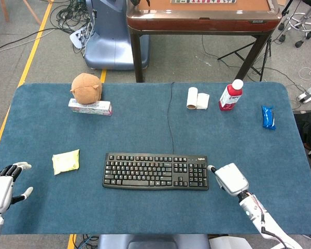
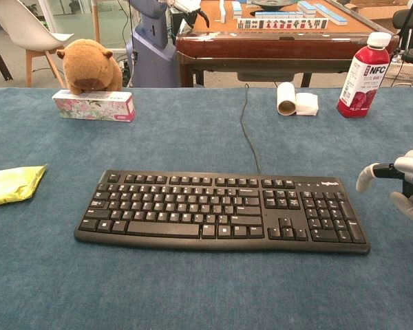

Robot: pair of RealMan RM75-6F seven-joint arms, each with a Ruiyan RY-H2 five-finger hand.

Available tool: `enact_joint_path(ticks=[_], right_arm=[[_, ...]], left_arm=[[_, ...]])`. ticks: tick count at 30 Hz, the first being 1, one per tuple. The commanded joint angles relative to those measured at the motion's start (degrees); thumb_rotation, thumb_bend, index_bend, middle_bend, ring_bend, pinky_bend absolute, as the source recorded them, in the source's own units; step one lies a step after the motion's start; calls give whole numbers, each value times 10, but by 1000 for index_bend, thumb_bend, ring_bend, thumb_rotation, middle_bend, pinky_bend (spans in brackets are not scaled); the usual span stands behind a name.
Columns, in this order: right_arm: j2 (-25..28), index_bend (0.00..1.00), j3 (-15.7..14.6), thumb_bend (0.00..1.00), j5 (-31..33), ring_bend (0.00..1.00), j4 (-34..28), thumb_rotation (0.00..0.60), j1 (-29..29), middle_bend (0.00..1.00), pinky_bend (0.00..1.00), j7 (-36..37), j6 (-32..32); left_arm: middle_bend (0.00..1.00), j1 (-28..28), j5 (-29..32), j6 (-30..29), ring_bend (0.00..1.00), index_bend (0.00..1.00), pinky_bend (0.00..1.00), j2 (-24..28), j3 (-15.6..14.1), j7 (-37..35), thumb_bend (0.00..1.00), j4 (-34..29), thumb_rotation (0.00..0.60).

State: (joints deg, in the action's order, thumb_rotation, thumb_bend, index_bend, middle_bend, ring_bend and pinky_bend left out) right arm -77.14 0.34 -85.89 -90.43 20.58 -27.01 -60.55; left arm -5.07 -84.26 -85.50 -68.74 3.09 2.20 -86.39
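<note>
The black keyboard [image 1: 155,170] is laid flat at the front centre of the blue tabletop [image 1: 145,129], its cable run straight back toward the far edge. The right robot hand [image 1: 229,178] is seen just beside the keyboard's right end, near the number pad; contact cannot be confirmed. Nothing is held in it, and its fingers [image 2: 367,176] are spread apart in the chest view. The left robot hand [image 1: 6,185] is positioned at the tabletop's front left corner, well apart from the keyboard, fingers splayed and holding nothing. A yellow packet [image 1: 66,161] is noted between that hand and the keyboard. Along the far side are recorded a brown plush toy [image 1: 86,87] resting on a tissue box [image 1: 90,107], a paper roll [image 1: 197,98], a red bottle [image 1: 230,95] standing upright, and a blue wrapper [image 1: 268,116].
</note>
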Motion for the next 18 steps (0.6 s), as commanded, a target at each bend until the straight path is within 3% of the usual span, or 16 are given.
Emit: enact_joint_path(ticks=[1,18], right_arm=[[-6,322,-2,738,6,1000,4,600,5,1000,1000,-5,7],[-29,322,-8,738,34,1000,17,600,24,1000,1000,-25,29]], left_arm=[[276,1,1,0,262,327,376,1,0,1,171,-1,600],[276,4,2,-5,262,332,376,5,2,-14,171,2,600]])
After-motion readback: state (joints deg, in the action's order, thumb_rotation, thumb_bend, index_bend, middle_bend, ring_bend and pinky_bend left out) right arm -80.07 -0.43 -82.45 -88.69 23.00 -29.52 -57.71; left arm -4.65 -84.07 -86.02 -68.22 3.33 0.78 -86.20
